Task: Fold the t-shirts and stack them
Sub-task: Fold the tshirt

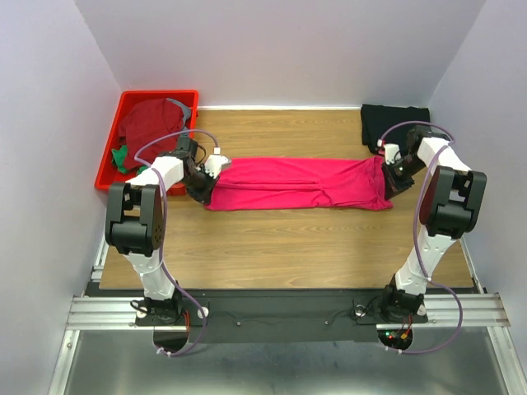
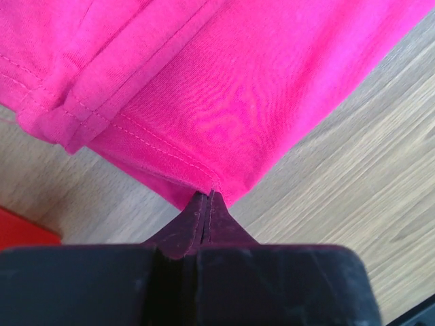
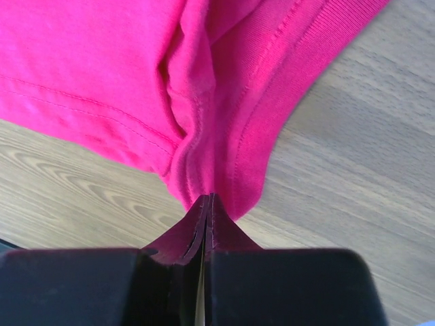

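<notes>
Pink knit shirt (image 1: 300, 183), folded into a long hemmed band on woodgrain table (image 1: 288, 247), is clamped at opposite ends by left gripper (image 2: 207, 195) and right gripper (image 3: 209, 197).

Overhead light: I am seeing bright, even light washing the table (image 1: 288, 247), casting only soft, faint shadows.
Glare: I am catching a pale sheen on the wood around 3 o'clock in the left wrist view.
Focus: I am reading the pink t-shirt (image 2: 224, 102) stitching crisply; the left gripper's fingers (image 2: 183, 234) at 6 o'clock are blurring.
</notes>
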{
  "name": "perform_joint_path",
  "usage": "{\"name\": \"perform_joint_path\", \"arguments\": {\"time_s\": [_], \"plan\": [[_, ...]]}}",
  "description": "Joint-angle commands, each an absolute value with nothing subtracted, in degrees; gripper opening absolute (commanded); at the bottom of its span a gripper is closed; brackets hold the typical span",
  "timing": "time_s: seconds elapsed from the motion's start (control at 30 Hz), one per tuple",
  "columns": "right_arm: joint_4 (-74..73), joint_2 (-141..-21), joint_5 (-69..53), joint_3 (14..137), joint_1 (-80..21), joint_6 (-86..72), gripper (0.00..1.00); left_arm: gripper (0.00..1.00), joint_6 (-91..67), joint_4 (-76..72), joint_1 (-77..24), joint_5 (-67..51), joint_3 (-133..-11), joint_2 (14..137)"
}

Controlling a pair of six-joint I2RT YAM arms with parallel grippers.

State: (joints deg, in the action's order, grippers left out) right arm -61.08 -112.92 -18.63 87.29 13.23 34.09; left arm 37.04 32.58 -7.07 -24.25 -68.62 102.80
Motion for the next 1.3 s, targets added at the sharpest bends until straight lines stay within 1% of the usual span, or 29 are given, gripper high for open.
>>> {"name": "perform_joint_path", "arguments": {"time_s": [0.0, 0.27, 0.33, 0.37, 0.4, 0.43, 0.5, 0.53, 0.57, 0.6, 0.63, 0.77, 1.1, 1.17, 1.27], "plan": [[-61.08, -110.57, -15.91, 87.10, 14.33, 36.64, 0.01, 0.00, 37.97, 35.33, -6.33, -23.21, -68.91, 101.08], [-60.03, -109.95, -9.23, 82.27, 16.35, 41.75, 0.01, 0.00, 40.87, 37.09, -4.75, -18.72, -67.33, 99.14], [-60.20, -109.95, -10.71, 82.70, 16.44, 40.79, 0.00, 0.00, 40.70, 37.09, -4.83, -19.16, -67.32, 99.31], [-60.47, -109.86, -11.77, 83.49, 16.44, 40.09, 0.02, 0.00, 40.52, 37.09, -4.75, -19.25, -67.59, 99.49], [-61.69, -109.78, -13.00, 84.63, 16.44, 38.86, 0.11, 0.00, 40.08, 37.18, -4.83, -19.60, -67.76, 99.67], [-62.31, -109.86, -15.27, 86.99, 16.44, 38.41, 0.15, 0.03, 39.99, 37.26, -4.83, -19.86, -68.11, 99.84], [-63.80, -110.13, -17.39, 90.16, 16.44, 36.92, 0.34, 0.10, 39.82, 37.35, -4.92, -20.48, -68.20, 100.02], [-65.55, -110.56, -18.45, 91.48, 16.44, 36.65, 0.47, 0.12, 39.81, 37.44, -5.01, -20.57, -68.20, 99.93], [-66.18, -110.83, -20.37, 92.97, 16.35, 36.30, 0.54, 0.15, 39.73, 37.35, -5.01, -20.65, -68.20, 100.11], [-66.62, -111.00, -21.26, 94.73, 16.35, 35.78, 0.60, 0.15, 39.81, 37.18, -5.10, -20.65, -68.20, 100.02], [-67.75, -111.18, -22.05, 95.53, 16.35, 35.77, 0.62, 0.15, 39.73, 37.09, -5.10, -20.48, -68.12, 100.11], [-68.21, -111.53, -24.08, 95.28, 15.04, 35.07, 0.62, 0.15, 39.46, 36.83, -5.19, -20.57, -67.85, 100.11], [-61.88, -111.88, -22.41, 87.46, 11.16, 32.17, 0.57, 0.15, 39.02, 36.48, -5.27, -20.13, -67.41, 100.28], [-60.74, -112.06, -22.06, 86.14, 10.73, 32.08, 0.55, 0.15, 39.02, 36.47, -5.27, -19.95, -67.33, 100.37], [-59.50, -112.24, -21.01, 84.91, 10.72, 32.17, 0.47, 0.15, 38.94, 36.30, -5.27, -19.78, -67.41, 100.46]]}}
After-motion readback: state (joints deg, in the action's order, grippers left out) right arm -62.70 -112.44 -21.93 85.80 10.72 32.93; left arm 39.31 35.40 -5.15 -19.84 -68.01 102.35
